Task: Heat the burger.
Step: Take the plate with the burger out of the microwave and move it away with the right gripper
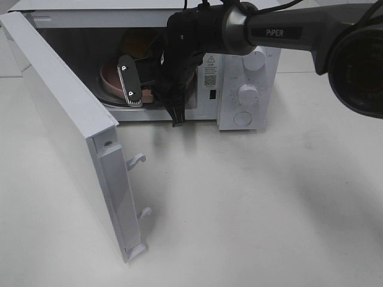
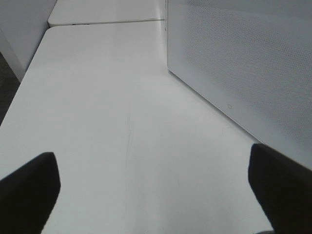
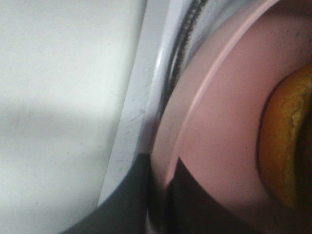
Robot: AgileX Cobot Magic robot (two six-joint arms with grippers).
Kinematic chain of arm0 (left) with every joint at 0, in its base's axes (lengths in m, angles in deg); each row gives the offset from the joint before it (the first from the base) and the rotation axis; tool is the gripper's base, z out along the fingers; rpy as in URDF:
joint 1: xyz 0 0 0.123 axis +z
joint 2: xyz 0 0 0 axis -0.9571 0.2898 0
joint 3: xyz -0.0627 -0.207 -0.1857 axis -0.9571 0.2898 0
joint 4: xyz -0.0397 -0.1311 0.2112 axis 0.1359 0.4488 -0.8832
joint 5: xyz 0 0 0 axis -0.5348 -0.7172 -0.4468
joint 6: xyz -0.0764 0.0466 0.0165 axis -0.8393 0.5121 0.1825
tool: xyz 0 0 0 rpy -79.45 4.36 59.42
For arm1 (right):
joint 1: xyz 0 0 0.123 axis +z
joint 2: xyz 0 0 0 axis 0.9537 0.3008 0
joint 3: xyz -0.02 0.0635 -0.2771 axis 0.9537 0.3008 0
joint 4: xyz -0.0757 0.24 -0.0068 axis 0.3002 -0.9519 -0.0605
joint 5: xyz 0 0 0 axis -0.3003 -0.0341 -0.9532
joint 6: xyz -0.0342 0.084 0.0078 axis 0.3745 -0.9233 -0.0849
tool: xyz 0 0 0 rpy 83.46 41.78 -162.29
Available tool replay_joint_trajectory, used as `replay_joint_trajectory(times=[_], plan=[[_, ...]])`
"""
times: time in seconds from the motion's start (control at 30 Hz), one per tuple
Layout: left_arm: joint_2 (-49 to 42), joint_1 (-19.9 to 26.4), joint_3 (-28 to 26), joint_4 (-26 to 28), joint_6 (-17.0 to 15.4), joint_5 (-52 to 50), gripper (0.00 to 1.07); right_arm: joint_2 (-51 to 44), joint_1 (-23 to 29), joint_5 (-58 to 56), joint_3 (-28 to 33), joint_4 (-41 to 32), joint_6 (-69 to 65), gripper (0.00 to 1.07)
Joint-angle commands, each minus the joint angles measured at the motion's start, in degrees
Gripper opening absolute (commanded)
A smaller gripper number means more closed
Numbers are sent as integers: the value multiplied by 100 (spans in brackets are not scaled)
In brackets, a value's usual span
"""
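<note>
White tabletop [image 1: 251, 203] fills the workspace, bare in front of the oven. On it stands a white microwave [image 1: 248, 89] with two dials and a round button on its control panel, its cavity open. The microwave door [image 1: 66, 137] is swung fully out toward the camera, its latch hooks showing on the free edge. Across the upper frame reaches the right arm [image 1: 281, 30], dark and marked PIPER, ending at the mouth of the cavity. The right gripper [image 1: 140, 81] is inside the opening with its jaws drawn together on the rim of the pink plate [image 3: 219, 126]; the right wrist view shows the rim pinched between the dark fingers [image 3: 195, 200], just beside the sill of the cavity. The burger [image 3: 285, 146] sits on that plate inside the oven; only an edge of its golden bun and a yellow layer is visible, and in the high view the arm largely hides it. The left gripper [image 2: 151, 190] hovers low over the table beside the door's outer face, fingers spread wide and holding nothing.

Judged stage: plate being set down in the cavity, door not yet closed. Risks from here: the near rim appears close to the sill, so a release now could leave the plate overhanging and block the door; withdrawing before the jaws part would drag the plate outward; a tilt of the pinched rim could slide the burger.
</note>
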Motion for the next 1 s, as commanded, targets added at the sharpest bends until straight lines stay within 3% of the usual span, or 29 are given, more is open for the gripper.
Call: replay_joint_trajectory(times=[0.03,0.4,0.63,1.0], plan=[[-109,11,11,11,-23,0,98,-327,-6,332,321,-6,561,0],[-109,11,11,11,-23,0,98,-1203,-6,1490,1782,-69,1662,0],[-109,11,11,11,-23,0,98,-1484,-6,1639,2149,-115,1765,0],[-109,11,11,11,-23,0,98,-2005,-6,1667,2819,-768,2372,0]])
